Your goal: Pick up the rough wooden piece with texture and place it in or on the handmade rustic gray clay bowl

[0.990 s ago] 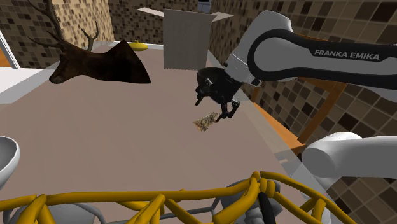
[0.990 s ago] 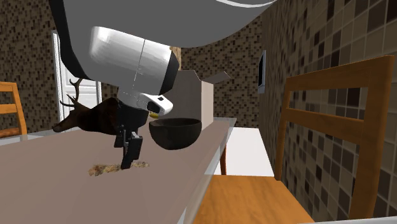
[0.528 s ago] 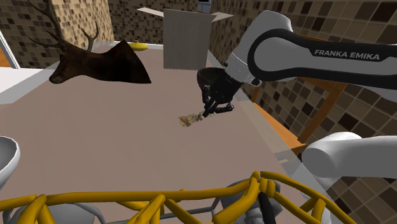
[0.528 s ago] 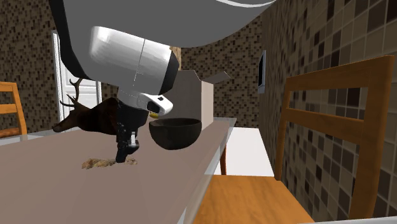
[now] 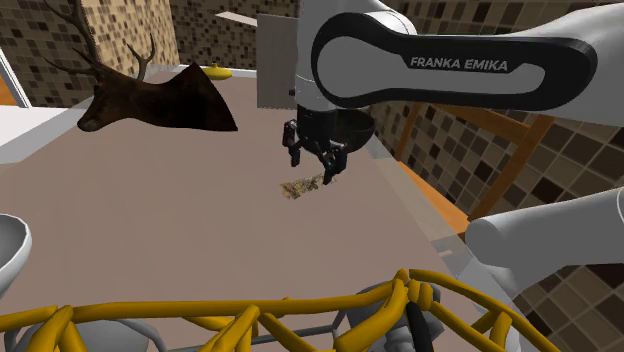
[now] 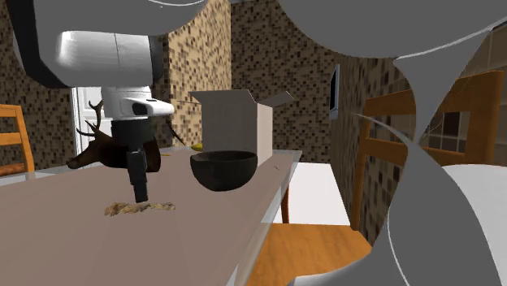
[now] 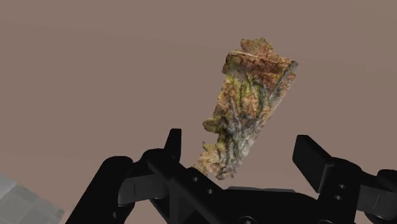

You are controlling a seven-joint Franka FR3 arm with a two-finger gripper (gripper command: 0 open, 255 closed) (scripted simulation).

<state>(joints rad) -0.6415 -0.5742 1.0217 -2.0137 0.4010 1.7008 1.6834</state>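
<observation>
The rough mossy wooden piece lies flat on the brown table. My black gripper hangs point-down just above it, open. In the wrist view the wooden piece stretches away from the gripper, its near end between the spread fingers without touching them. From the second exterior view the gripper stands over the wooden piece, and the dark round bowl sits on the table to that view's right of it.
A dark deer-head trophy lies at the table's far side, next to an open cardboard box. A yellow wire basket and a white bowl's rim occupy the near edge. A wooden chair stands by the table's side.
The wooden piece slid toward the shoulder view's left a second ago and has lain still since. The arm has swung round and the gripper now sits just above the piece, fingers apart.
</observation>
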